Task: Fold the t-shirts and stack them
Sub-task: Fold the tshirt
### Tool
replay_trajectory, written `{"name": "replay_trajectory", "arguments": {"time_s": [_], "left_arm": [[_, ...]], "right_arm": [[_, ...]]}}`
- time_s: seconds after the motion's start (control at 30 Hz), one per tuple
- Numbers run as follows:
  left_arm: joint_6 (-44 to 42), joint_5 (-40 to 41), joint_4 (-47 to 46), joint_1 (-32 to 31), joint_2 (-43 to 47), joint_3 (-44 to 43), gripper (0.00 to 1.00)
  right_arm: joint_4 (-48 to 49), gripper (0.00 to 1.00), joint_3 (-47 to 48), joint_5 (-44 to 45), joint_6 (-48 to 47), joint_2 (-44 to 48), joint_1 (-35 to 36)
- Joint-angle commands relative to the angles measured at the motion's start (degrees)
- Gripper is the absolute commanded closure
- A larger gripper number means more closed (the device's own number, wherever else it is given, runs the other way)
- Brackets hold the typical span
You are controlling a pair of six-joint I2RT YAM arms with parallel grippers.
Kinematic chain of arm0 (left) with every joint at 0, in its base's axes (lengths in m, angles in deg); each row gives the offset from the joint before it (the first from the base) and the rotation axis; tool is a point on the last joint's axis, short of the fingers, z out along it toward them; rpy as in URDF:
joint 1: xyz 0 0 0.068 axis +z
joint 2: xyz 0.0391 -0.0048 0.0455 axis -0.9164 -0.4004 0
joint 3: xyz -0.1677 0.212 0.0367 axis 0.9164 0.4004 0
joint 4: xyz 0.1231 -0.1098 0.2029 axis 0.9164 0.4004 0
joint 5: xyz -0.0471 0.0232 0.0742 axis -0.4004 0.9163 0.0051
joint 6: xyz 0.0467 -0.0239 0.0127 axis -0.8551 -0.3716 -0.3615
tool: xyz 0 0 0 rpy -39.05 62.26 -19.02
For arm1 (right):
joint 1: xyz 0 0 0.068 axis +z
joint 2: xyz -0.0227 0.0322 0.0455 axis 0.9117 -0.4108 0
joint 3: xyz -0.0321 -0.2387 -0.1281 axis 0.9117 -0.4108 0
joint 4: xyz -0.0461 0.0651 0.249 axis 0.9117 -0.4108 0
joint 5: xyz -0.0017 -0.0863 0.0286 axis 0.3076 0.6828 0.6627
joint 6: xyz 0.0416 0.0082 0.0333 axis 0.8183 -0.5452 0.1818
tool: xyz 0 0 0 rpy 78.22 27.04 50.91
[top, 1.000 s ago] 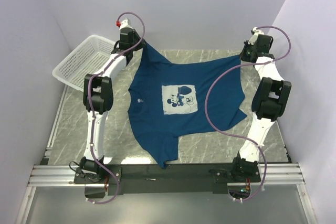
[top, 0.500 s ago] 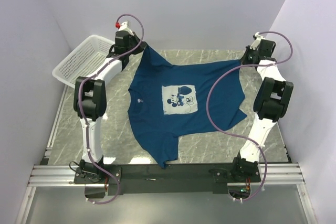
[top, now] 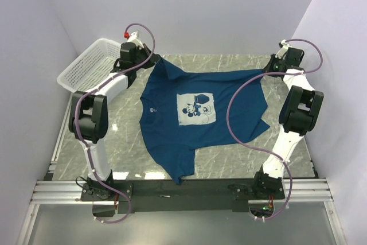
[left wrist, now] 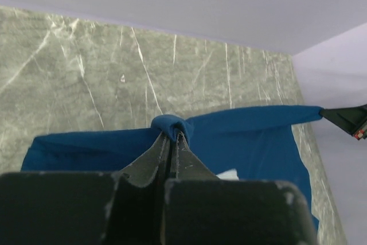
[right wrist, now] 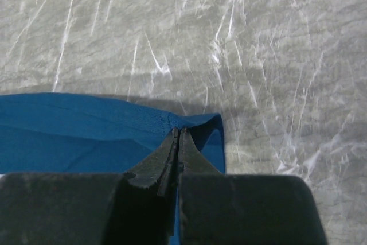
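Observation:
One dark blue t-shirt point(top: 195, 93) with a pale chest print of a cartoon mouse point(top: 195, 109) hangs stretched between both arms at the back of the marble table point(top: 132, 153), its lower part lying toward the front edge. My left gripper point(top: 150, 58) is shut on the shirt's far left corner; the left wrist view shows a fold of blue cloth point(left wrist: 170, 125) pinched at the tips of my left gripper point(left wrist: 173, 136). My right gripper point(top: 269, 67) is shut on the far right corner, the hem point(right wrist: 114, 119) running off left from my right gripper point(right wrist: 178, 134).
A white plastic mesh basket point(top: 90, 68) stands at the back left, just beside the left arm. Lavender walls close in on three sides. A metal rail point(top: 183, 190) carrying both arm bases runs along the near edge. Purple cables loop over each arm.
Both grippers have moved slightly toward the front edge, the left also upward. The left elbow has swung out to the left.

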Motion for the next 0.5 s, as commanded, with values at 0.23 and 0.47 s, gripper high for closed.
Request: {"name": "replay_trajectory", "arguments": {"time_s": [0.23, 0.47], "left_arm": [[0.73, -4.86, -6.32, -0.01, 11.08, 9.63, 0.99], [1.43, -6.09, -7.29, -0.01, 15.04, 14.13, 1.00]], "right_arm": [[2.57, 1.00, -2.19, -0.98, 0.63, 5.48, -1.09], [1.87, 0.99, -1.58, -0.63, 0.72, 4.78, -1.09]]}}
